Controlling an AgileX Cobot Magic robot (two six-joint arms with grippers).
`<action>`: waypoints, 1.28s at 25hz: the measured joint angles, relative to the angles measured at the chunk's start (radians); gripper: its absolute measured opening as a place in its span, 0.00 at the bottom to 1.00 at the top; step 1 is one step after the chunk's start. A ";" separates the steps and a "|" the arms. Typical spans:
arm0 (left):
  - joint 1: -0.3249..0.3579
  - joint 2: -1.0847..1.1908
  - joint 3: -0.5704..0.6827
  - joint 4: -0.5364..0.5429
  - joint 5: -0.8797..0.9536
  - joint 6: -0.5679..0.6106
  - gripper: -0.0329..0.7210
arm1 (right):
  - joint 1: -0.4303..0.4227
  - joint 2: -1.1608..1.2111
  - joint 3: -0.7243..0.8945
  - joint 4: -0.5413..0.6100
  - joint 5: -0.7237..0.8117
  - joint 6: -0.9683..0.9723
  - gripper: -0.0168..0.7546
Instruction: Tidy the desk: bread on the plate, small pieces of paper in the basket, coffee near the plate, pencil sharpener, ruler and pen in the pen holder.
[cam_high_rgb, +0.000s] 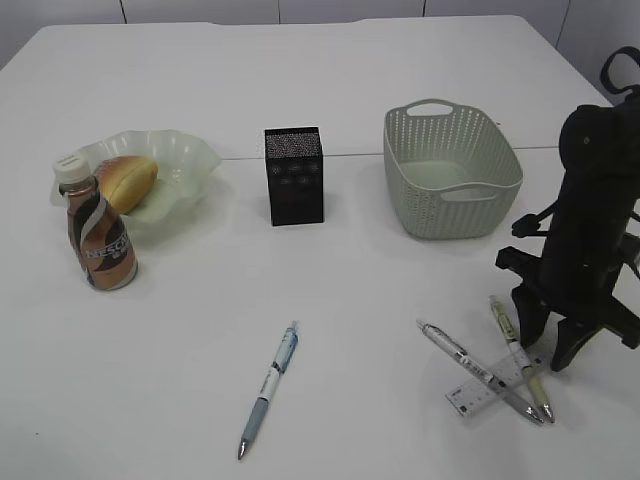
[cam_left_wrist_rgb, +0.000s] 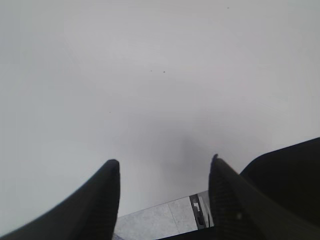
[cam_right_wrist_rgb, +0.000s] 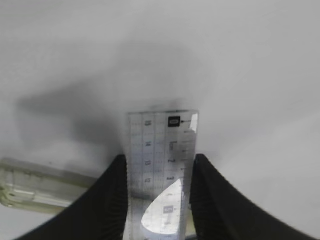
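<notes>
**Ana:** White desk (cam_high_rgb: 330, 90) fills the exterior view, a faint seam running across it. What sits on it?

**Ben:** At the left, the pale green plate (cam_high_rgb: 190, 150) with its ruffled rim holds the golden-brown bread (cam_high_rgb: 128, 181). The coffee (cam_high_rgb: 98, 238), a brown bottle with a white cap, stands upright just in front of the plate. The black mesh pen holder (cam_high_rgb: 294, 175) is in the middle, and the grey-green basket (cam_high_rgb: 450, 170) is to its right.

**Ana:** And nearer the front?

**Ben:** A blue-and-white pen (cam_high_rgb: 268, 389) lies alone. Further right, a silver pen (cam_high_rgb: 480, 371) and a pale yellowish pen (cam_high_rgb: 520, 358) cross over the clear ruler (cam_high_rgb: 478, 392). The right gripper (cam_high_rgb: 548, 335) stands over that pile, fingertips down at the desk.

**Ana:** The left wrist view?

**Ben:** Mostly bare desk and the left gripper (cam_left_wrist_rgb: 164, 167), jaws apart with nothing between them. It does not show in the exterior view.

**Ana:** The right wrist view?

**Ben:** It shows what the exterior cannot: the ruler (cam_right_wrist_rgb: 162, 155), with black markings, lies between the two fingers (cam_right_wrist_rgb: 107, 200), both touching or nearly touching its long edges. I cannot tell if they grip it. The yellowish pen (cam_right_wrist_rgb: 40, 184) lies at the left.
</notes>
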 joint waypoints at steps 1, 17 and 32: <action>0.000 0.000 0.000 0.000 -0.002 0.000 0.60 | 0.000 0.000 0.000 0.000 0.000 -0.007 0.38; 0.000 0.000 0.000 0.000 -0.002 0.000 0.60 | 0.000 0.013 -0.032 0.066 0.000 -0.189 0.36; 0.000 0.000 0.000 0.000 -0.007 0.000 0.60 | 0.003 0.017 -0.146 0.038 0.152 -0.537 0.36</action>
